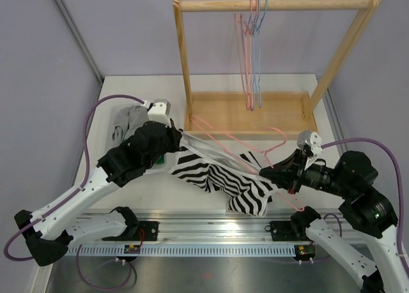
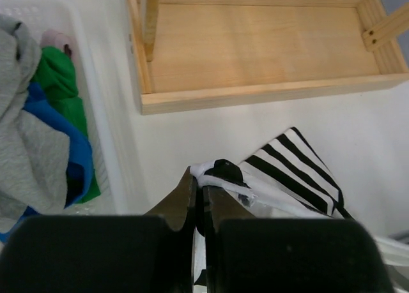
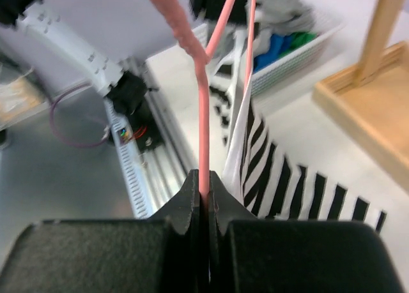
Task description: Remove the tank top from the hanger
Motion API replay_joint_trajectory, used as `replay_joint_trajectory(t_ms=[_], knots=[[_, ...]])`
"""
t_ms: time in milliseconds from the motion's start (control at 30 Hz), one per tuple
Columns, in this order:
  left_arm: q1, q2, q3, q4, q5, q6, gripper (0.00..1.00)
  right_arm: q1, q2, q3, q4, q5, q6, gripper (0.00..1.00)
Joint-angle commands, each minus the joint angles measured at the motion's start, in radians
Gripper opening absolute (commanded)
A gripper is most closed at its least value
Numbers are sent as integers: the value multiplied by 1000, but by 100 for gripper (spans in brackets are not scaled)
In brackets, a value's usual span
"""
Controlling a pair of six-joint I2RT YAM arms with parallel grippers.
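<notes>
The black-and-white striped tank top (image 1: pixel 217 175) is held stretched above the table between both arms, still threaded on a pink hanger (image 1: pixel 233 138). My left gripper (image 1: pixel 181 140) is shut on the top's white strap edge (image 2: pixel 220 173) near the rack's base. My right gripper (image 1: pixel 267 173) is shut on the pink hanger's wire (image 3: pixel 204 140), holding it above the table with the striped fabric (image 3: pixel 268 172) hanging beside it.
A wooden clothes rack (image 1: pixel 271 6) stands at the back with several pink and blue hangers (image 1: pixel 252 50) on its bar; its base tray (image 2: pixel 255 50) is just ahead of the left gripper. A white bin of clothes (image 2: pixel 45 114) sits at the left.
</notes>
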Motion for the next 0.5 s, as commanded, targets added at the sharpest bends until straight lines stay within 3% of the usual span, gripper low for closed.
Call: replay_joint_trajectory(t_ms=[0, 33, 67, 100, 133, 167, 200, 267, 300, 400, 433, 467], knots=[[38, -21, -41, 107, 164, 37, 0, 9, -72, -108, 288, 227, 159, 0], [38, -41, -63, 159, 255, 78, 0, 9, -107, -154, 383, 245, 199, 0], [36, -49, -119, 269, 355, 95, 0, 9, -127, -256, 613, 244, 233, 0], [33, -53, -138, 319, 558, 106, 0, 9, -145, -310, 740, 242, 310, 0], [9, -43, -153, 351, 633, 123, 0, 9, -170, -361, 891, 247, 342, 0], [-17, -33, -163, 389, 675, 133, 0, 9, -174, -408, 1028, 259, 365, 0], [-91, -20, -167, 393, 698, 149, 0, 9, -164, -494, 1291, 278, 400, 0], [-172, 32, -164, 384, 678, 201, 0, 9, -129, -568, 1584, 348, 421, 0], [-239, 52, -163, 379, 667, 215, 0, 9, -104, -573, 1641, 359, 415, 0], [-300, 88, -183, 388, 594, 212, 0, 9, -11, -533, 1658, 408, 387, 0], [-303, 89, -203, 387, 557, 200, 0, 9, -6, -516, 1632, 420, 381, 0], [-303, 89, -206, 372, 513, 190, 0, 9, -6, -460, 1494, 440, 361, 0]])
